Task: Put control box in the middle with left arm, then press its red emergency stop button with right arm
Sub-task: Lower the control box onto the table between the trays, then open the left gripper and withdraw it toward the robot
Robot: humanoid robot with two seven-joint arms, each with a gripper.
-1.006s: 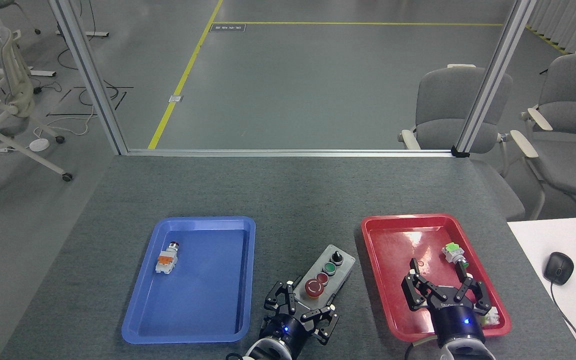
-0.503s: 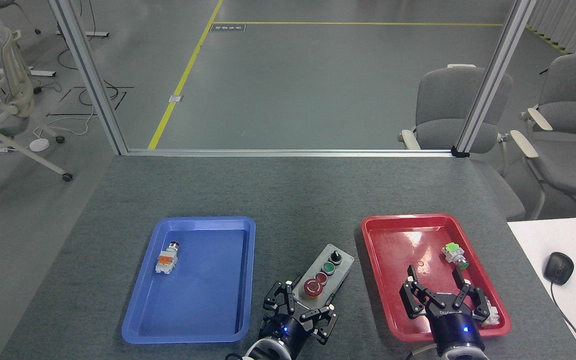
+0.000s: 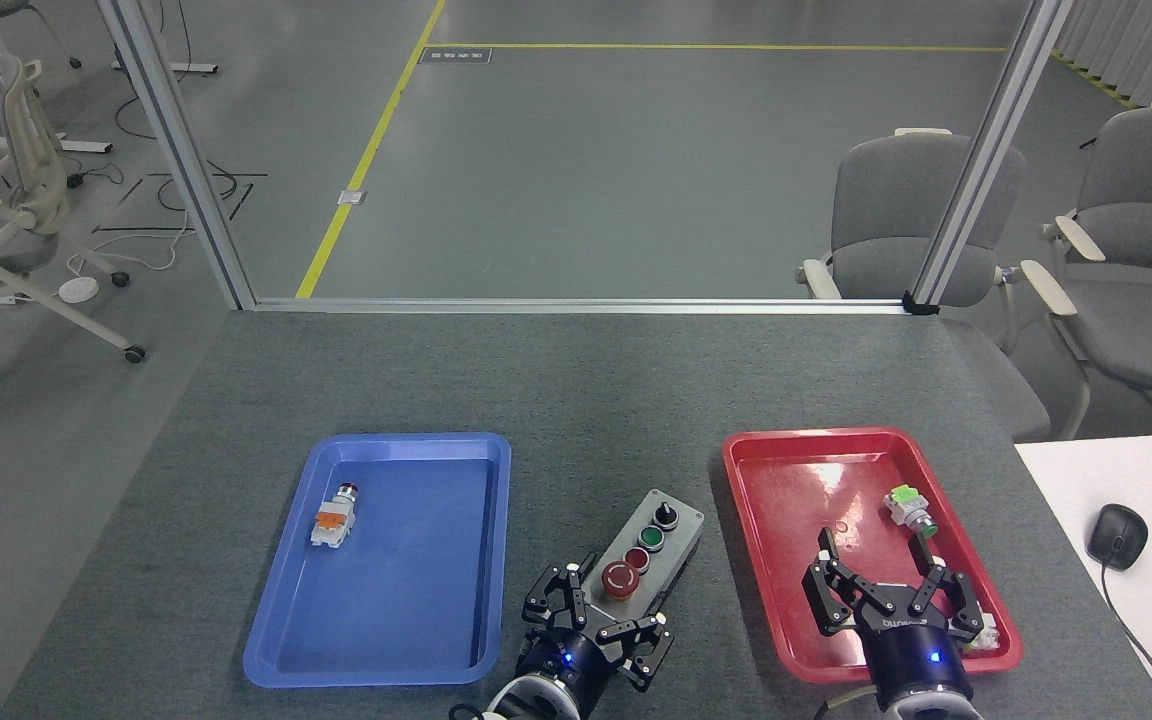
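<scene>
- The left gripper (image 3: pixel 598 630) is sitting at the near end of the control box (image 3: pixel 644 547), fingers spread around that end; whether they are actually clamping it, I cannot tell.
- The right gripper (image 3: pixel 888 598) is hanging over the red tray (image 3: pixel 764 560), fingers apart and holding nothing.
- The control box is lying slantwise on the tabletop (image 3: pixel 576 390) between the blue tray (image 3: pixel 276 640) and the red tray, its red emergency stop button (image 3: pixel 621 579) nearest the left gripper.
- It is looking rigid and moderately heavy, with smooth sides; gripping across the narrow end, clear of the buttons, seems safest.
</scene>
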